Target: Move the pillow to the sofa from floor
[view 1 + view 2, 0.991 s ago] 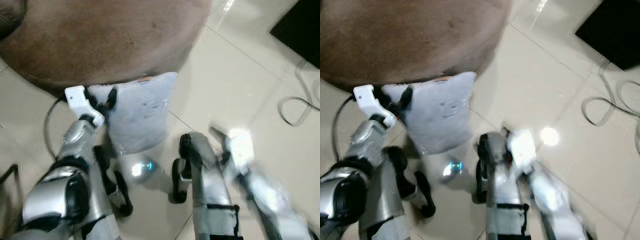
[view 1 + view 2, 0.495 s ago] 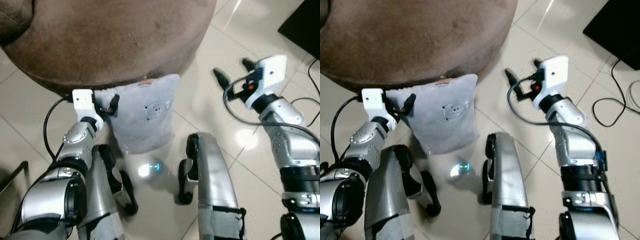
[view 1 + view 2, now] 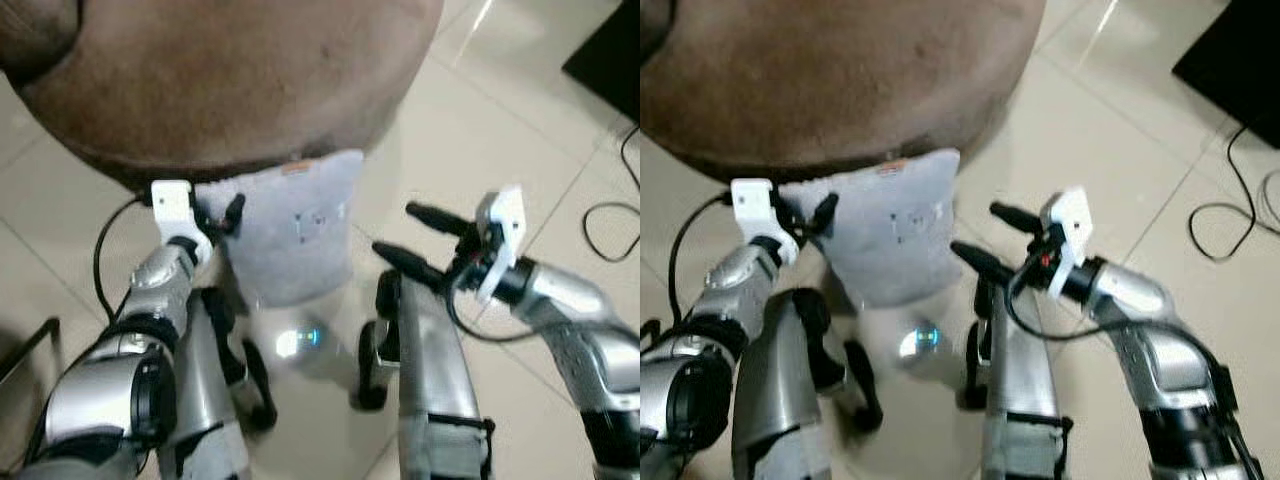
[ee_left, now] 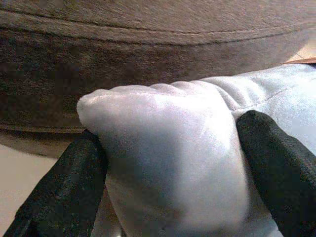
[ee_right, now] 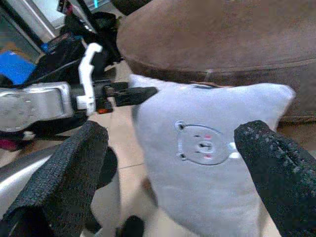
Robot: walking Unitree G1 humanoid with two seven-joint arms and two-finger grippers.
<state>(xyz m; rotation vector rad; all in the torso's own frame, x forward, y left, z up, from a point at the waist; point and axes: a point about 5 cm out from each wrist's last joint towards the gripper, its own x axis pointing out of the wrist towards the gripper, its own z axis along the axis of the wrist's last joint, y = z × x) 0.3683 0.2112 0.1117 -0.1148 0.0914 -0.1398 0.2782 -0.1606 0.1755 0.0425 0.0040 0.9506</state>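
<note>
A light grey pillow (image 3: 295, 230) with a small bear face stands on edge on the tiled floor, leaning against the front of the brown sofa (image 3: 230, 80). My left gripper (image 3: 222, 214) is shut on the pillow's upper left corner; in the left wrist view both black fingers (image 4: 64, 197) pinch the bunched fabric (image 4: 173, 148). My right gripper (image 3: 393, 230) is open just right of the pillow, its fingers pointing at the pillow's right edge without touching. In the right wrist view the pillow (image 5: 207, 163) sits between the spread fingers (image 5: 64, 177), some way ahead.
My own legs (image 3: 430, 380) stand close behind the pillow on the glossy tiles. A black cable (image 3: 600, 220) loops on the floor at the right, near a dark object (image 3: 610, 50) at the far right corner. Dark bags (image 5: 64, 44) lie beyond the left arm.
My right arm has swung left from the open floor to the pillow's right side, fingers still open. The left gripper keeps its hold on the corner.
</note>
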